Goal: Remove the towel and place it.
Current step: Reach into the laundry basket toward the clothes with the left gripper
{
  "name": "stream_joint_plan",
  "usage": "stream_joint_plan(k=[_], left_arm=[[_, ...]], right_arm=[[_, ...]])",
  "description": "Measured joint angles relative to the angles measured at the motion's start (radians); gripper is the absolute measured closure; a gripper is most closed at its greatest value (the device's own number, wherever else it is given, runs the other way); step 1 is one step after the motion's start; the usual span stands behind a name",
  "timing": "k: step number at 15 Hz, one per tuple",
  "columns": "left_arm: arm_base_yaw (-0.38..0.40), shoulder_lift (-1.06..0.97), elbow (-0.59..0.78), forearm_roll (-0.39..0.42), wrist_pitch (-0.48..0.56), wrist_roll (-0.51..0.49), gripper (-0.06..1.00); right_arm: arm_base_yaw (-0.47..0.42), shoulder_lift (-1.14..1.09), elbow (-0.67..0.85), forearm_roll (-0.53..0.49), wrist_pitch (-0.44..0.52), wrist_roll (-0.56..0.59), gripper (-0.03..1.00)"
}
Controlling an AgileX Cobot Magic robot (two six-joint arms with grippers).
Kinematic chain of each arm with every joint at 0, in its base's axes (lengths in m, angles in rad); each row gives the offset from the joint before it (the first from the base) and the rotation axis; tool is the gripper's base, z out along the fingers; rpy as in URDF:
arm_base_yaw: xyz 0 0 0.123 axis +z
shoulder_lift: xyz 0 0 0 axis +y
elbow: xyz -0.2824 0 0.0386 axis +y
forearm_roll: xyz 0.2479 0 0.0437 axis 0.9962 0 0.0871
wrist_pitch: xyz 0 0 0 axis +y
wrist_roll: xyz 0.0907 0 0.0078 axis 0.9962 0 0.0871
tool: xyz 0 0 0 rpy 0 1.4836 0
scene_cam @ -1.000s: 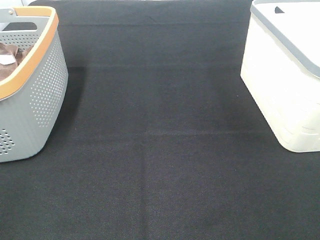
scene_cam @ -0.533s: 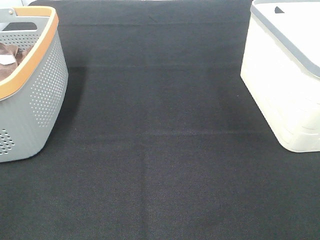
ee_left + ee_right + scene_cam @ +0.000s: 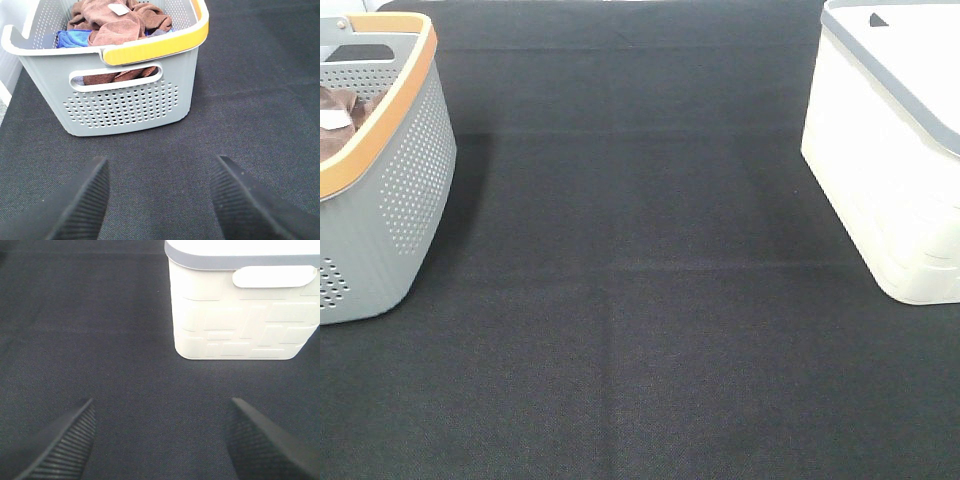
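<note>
The reddish-brown towel (image 3: 117,22) with a small white tag lies crumpled on top inside the grey perforated basket (image 3: 130,107). In the exterior high view a bit of the towel (image 3: 342,105) shows in the basket (image 3: 405,190) at the far left. My left gripper (image 3: 157,192) is open and empty, high over the black mat in front of the basket's handle side. My right gripper (image 3: 160,440) is open and empty, in front of the white basket (image 3: 235,325). Neither gripper shows in the exterior high view.
A blue cloth (image 3: 70,37) lies under the brown cloth in the grey basket, which has a yellow-orange rim (image 3: 150,47). The white basket (image 3: 895,150) with a grey rim stands at the far right. A black mat (image 3: 640,300) covers the table.
</note>
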Motion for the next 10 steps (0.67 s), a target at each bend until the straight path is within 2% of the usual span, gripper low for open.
stream_joint_plan(k=[4, 7, 10], left_arm=[[0.000, 0.000, -0.005, 0.080, -0.014, -0.060, 0.36], [0.000, 0.034, -0.017, 0.138, -0.124, -0.100, 0.36], [0.000, 0.169, -0.019, 0.153, -0.310, -0.206, 0.36]], right_arm=[[0.000, 0.000, 0.000, 0.000, 0.000, 0.000, 0.28], [0.000, 0.000, 0.000, 0.000, 0.000, 0.000, 0.28], [0.000, 0.000, 0.000, 0.000, 0.000, 0.000, 0.28]])
